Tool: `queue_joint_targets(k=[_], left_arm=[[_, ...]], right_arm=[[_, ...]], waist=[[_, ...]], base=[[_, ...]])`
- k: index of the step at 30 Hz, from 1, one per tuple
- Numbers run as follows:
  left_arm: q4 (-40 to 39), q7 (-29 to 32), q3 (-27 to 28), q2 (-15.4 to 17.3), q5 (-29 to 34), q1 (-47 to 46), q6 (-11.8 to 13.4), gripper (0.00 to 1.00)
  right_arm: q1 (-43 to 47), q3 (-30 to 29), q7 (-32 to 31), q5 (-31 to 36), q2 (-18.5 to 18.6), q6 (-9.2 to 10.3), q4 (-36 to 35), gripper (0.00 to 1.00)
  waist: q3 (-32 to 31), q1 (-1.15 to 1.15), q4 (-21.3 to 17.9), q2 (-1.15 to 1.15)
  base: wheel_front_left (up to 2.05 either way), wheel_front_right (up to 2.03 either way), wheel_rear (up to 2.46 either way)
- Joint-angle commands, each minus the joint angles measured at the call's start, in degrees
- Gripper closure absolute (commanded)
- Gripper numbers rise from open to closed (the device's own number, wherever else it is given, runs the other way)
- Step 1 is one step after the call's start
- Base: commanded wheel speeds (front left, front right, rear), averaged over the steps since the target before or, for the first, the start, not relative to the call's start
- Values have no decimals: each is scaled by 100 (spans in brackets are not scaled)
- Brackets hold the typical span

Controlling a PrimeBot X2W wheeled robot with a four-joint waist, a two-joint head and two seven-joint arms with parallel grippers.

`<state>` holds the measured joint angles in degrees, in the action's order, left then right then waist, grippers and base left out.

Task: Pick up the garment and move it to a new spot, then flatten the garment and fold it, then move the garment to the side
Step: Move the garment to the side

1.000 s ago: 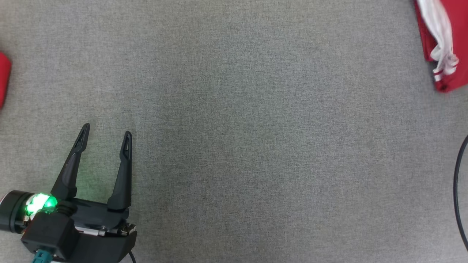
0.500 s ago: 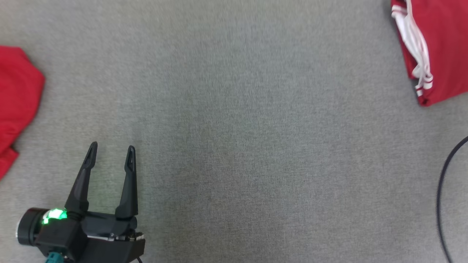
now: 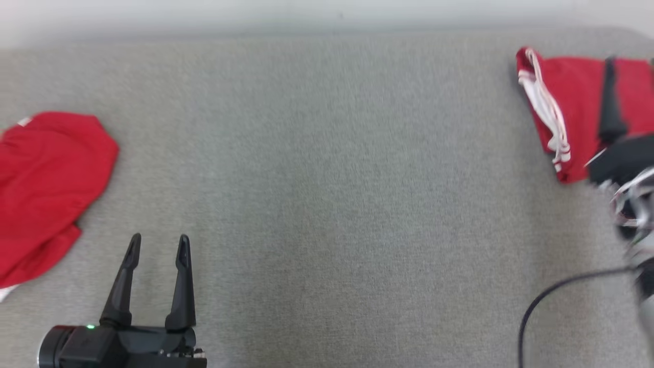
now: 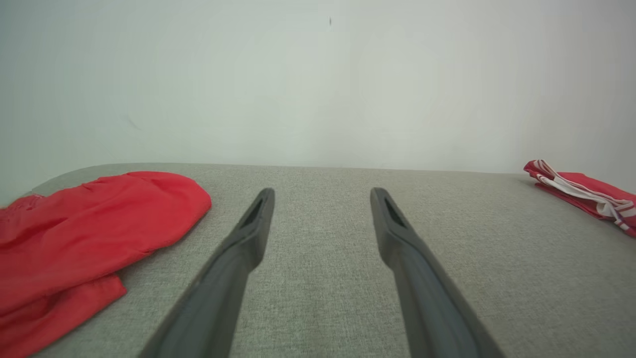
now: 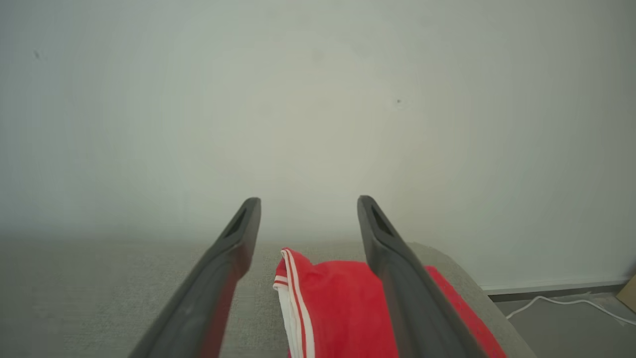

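While left gripper [image 3: 159, 241], right gripper [image 5: 308, 204] gape: two garments, crumpled garment [image 3: 46, 179], folded garment [image 3: 572, 102].

Grey fabric surface [image 3: 327, 204]; pale wall [image 4: 318, 74]; white cable [image 5: 546, 299] on floor [image 5: 571, 333].

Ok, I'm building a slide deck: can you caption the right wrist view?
Open right gripper framing a red, white-striped garment lying on the grey surface.

Red garment [image 3: 46, 189]: cropped by left picture edge. Right gripper [image 3: 631, 64]: blurred, cropped, partly hiding striped garment [image 3: 567, 112].
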<state>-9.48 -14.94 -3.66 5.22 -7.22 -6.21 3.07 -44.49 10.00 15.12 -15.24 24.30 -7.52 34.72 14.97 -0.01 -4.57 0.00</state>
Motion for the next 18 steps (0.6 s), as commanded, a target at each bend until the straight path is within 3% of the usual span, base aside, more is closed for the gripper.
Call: queue_joint_targets(k=[1, 18], left_arm=[[24, -32, 23, 0, -18, 75, -24, 0], [319, -33, 5, -109, -41, 554, -84, 0]], right_arm=[[167, -3, 4, 55, -76, 6, -101, 0], [2669, -67, 5, 636, -1067, 5, -2072, 0]], waist=[[-307, 1, 164, 0], [-1147, 1, 428, 0]], base=[[0, 0, 0], [0, 0, 0]])
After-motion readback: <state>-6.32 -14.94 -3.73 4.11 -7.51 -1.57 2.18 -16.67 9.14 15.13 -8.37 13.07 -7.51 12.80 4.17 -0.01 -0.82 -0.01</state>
